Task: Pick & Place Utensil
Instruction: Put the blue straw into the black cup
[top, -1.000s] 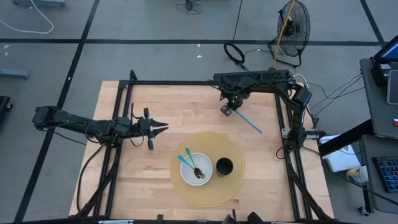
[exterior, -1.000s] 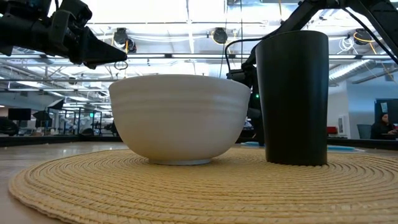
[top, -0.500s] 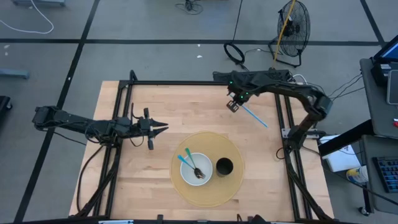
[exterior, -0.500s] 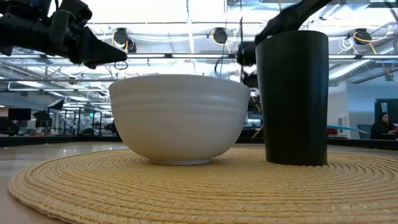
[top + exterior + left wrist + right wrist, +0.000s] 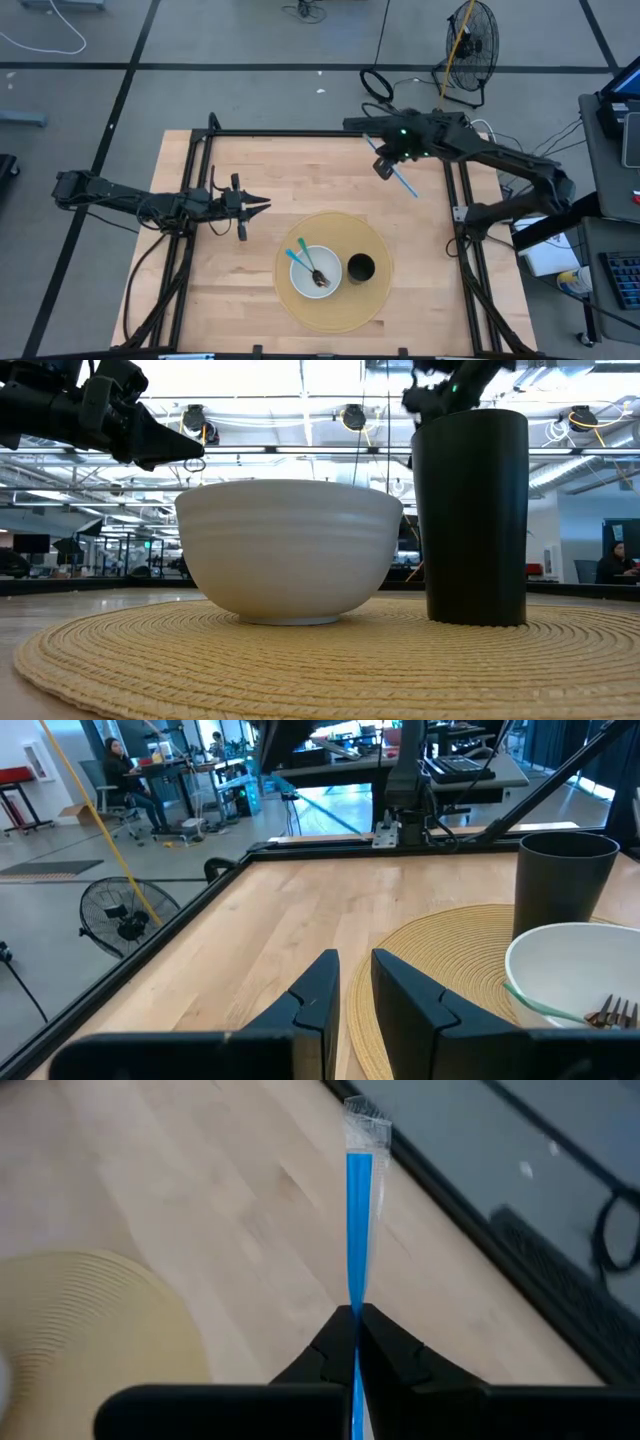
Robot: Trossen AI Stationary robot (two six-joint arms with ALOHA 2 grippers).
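I have the wooden table (image 5: 270, 185) under both arms, and on it the round woven placemat (image 5: 375, 255), which lies below and toward the near edge from my right gripper (image 5: 383, 166). On that mat sit the white bowl (image 5: 322, 266) and, just beside it, the black cup (image 5: 360, 267); in the low view the bowl (image 5: 290, 550) and the cup (image 5: 470, 515) stand upright with a narrow gap between them. The bowl already holds a fork (image 5: 316, 271) and a blue-handled utensil (image 5: 297, 260) leaning on its rim.

My right gripper is up off the table near the far edge, well apart from the mat, and it is clenched on the blue utensil (image 5: 396, 171), which is wrapped in a clear sleeve. In the right wrist view the two dark fingers (image 5: 385, 1342) pinch the blue utensil (image 5: 358, 1200) about mid-length, with the wrapped end sticking straight out ahead of them over bare wood (the edge of the mat shows off to one side). From above, the utensil crosses the gripper at a slant, one end toward the frame rail, the other toward the mat.

My left gripper (image 5: 255, 207) waits above the table on the other side, well apart from the bowl, its fingers (image 5: 318, 982) parted only by a narrow gap and grasping nothing.
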